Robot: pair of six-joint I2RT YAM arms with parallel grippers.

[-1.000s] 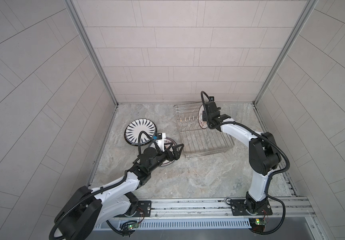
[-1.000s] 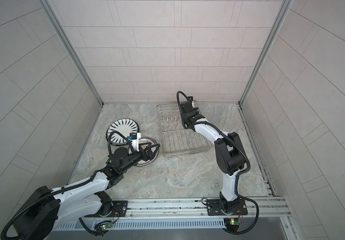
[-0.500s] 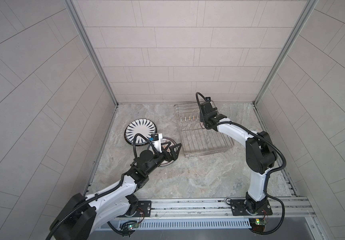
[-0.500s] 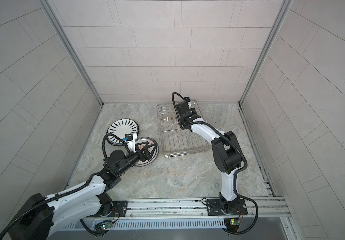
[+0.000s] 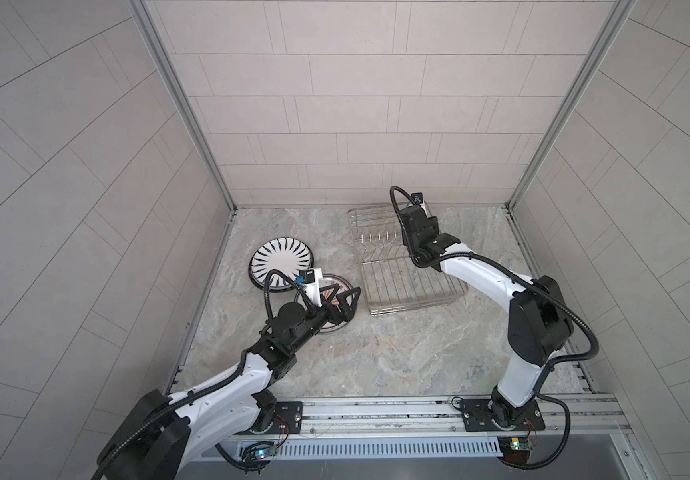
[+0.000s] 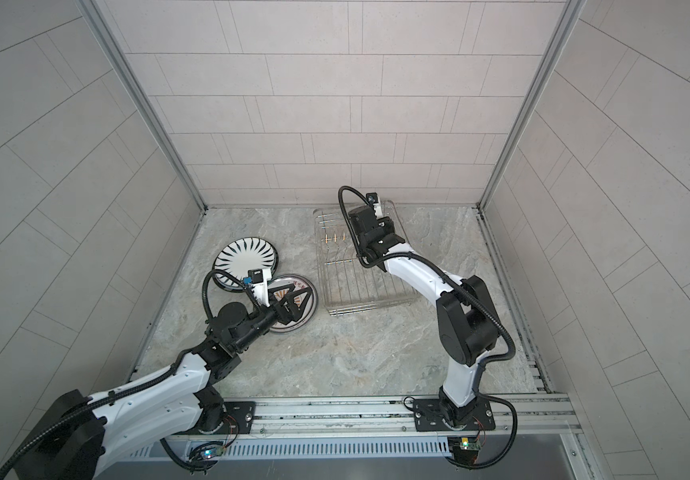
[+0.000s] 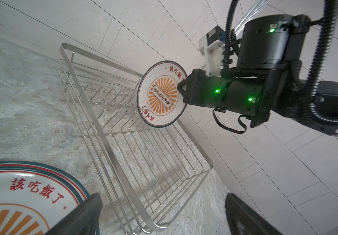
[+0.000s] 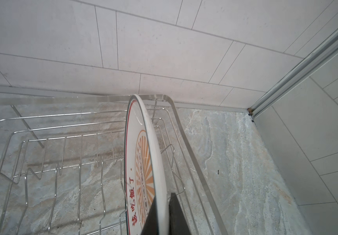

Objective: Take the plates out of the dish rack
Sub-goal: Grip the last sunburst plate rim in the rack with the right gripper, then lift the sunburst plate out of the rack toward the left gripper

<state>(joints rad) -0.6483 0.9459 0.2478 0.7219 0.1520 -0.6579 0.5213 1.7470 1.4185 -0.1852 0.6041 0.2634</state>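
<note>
My right gripper (image 7: 181, 90) pinches the last plate (image 7: 160, 95) standing in the rack (image 8: 192, 154); my left gripper (image 5: 341, 307) gapes empty beside the rack. Striped plate (image 5: 281, 259) and second plate (image 7: 21, 193) lie unloaded beside the rack; one left.

A robot test cell. Tile-look panels (image 5: 335, 124) in aluminium framing (image 5: 183, 104) surround a marble-patterned tabletop (image 5: 397, 353). Robot arms (image 5: 218, 399) bolt to a rail (image 5: 376, 409).

We see pale grey tiled walls (image 5: 356, 124) closing in three sides, silver corner posts (image 5: 183, 104) joining them, and a grey marbled tabletop (image 5: 397, 353) beneath soft, even light.
</note>
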